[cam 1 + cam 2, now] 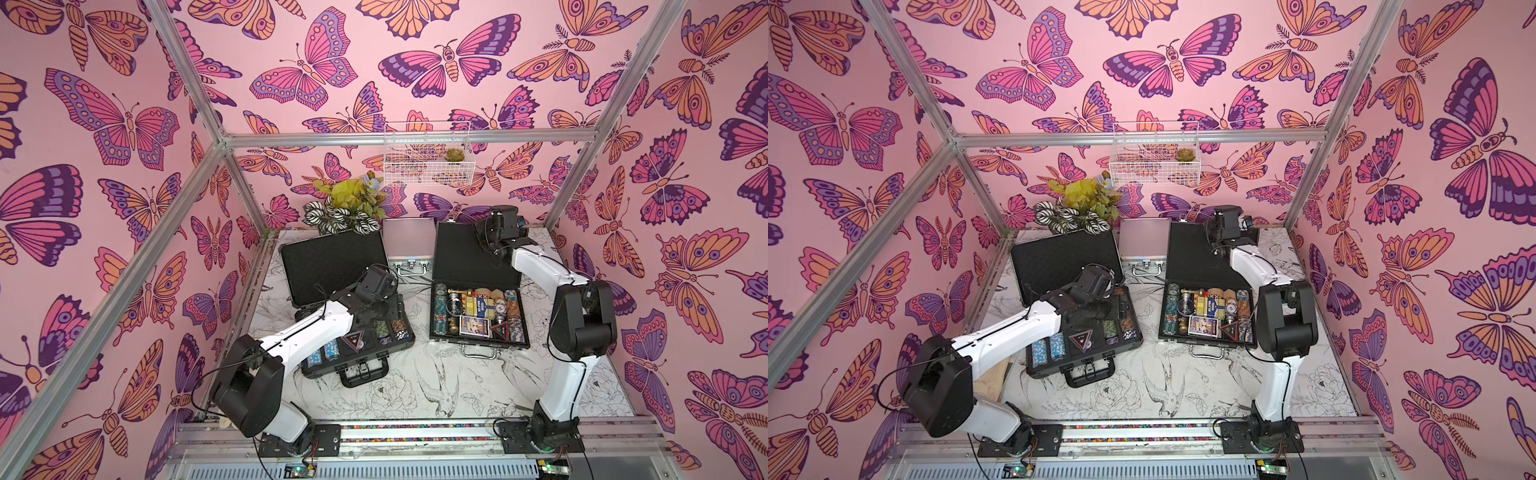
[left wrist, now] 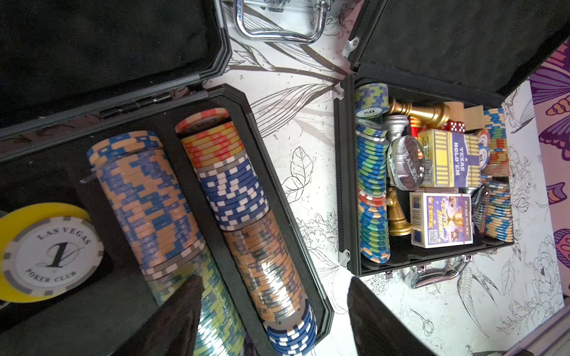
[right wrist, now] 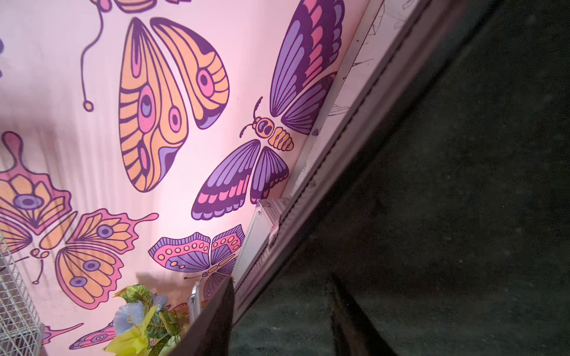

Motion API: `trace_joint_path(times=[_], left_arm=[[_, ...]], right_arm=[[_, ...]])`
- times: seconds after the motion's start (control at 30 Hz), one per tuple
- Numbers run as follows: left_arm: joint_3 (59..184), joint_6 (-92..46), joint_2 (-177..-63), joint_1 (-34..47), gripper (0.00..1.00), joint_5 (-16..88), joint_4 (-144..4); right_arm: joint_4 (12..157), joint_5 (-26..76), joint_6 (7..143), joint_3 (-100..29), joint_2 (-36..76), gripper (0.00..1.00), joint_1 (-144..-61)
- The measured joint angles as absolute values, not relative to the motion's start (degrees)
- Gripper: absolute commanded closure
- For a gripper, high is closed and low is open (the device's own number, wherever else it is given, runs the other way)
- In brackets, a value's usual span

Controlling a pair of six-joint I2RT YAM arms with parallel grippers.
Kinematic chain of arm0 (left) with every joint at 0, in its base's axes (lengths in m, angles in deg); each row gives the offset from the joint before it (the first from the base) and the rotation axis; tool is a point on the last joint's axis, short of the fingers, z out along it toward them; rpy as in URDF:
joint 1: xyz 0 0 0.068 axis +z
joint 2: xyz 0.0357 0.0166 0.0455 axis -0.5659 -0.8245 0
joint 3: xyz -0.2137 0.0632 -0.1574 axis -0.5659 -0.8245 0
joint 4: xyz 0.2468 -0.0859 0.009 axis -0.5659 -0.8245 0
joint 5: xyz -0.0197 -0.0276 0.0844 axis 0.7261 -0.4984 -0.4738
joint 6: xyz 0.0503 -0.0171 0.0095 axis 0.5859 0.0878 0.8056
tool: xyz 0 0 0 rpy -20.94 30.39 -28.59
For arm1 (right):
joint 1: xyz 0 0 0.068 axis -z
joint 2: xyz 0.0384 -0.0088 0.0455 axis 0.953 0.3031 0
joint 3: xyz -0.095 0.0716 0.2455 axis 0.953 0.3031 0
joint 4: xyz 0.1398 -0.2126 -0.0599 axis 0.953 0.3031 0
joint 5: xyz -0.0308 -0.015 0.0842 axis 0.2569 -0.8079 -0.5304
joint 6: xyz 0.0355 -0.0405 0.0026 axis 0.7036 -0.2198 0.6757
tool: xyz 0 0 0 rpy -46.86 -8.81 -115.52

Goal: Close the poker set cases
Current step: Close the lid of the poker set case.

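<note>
My left pincer (image 2: 274, 279) hung low over the tray of the grey case (image 1: 332, 259), which sat on the left half of the table (image 1: 415, 386) with its lid raised. The jaws stood wide apart and held nothing. One finger (image 2: 185, 308) lay over a row of chips (image 2: 148, 197), and the other was past the tray's rim, over bare table between the two open cases. I could not tell whether that first finger touched the chips.

My right pincer (image 3: 281, 277) was up at the top edge of the raised lid (image 3: 462, 185) of the black case (image 1: 461, 257), on the right half of the table. The jaws stood partly open and straddled that edge, with one finger behind the lid's silver rim and the other in front of its black lining. I could not tell whether they pressed on the lid or only flanked it.

The silver case (image 1: 409, 237) lay flat and shut at the back of the table, between the two raised lids. Its handle (image 1: 411, 270) faced forward, and it sat apart from both pincers.
</note>
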State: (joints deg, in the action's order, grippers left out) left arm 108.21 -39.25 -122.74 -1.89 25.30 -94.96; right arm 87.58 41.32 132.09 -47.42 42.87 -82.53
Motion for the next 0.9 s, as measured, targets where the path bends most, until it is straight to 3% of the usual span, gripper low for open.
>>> trace_joint_path(times=[0.57,0.9], left_arm=[[107.2,-39.47,-122.91,-1.87,0.25,24.82,-95.18],[106.24,-39.52,-122.65,-1.52,0.25,24.34,-95.48]], right_arm=[[90.11,41.4,131.04,-54.06,46.39,0.64,-82.01],[91.53,40.97,131.3,-54.06,46.45,0.83,-81.77]])
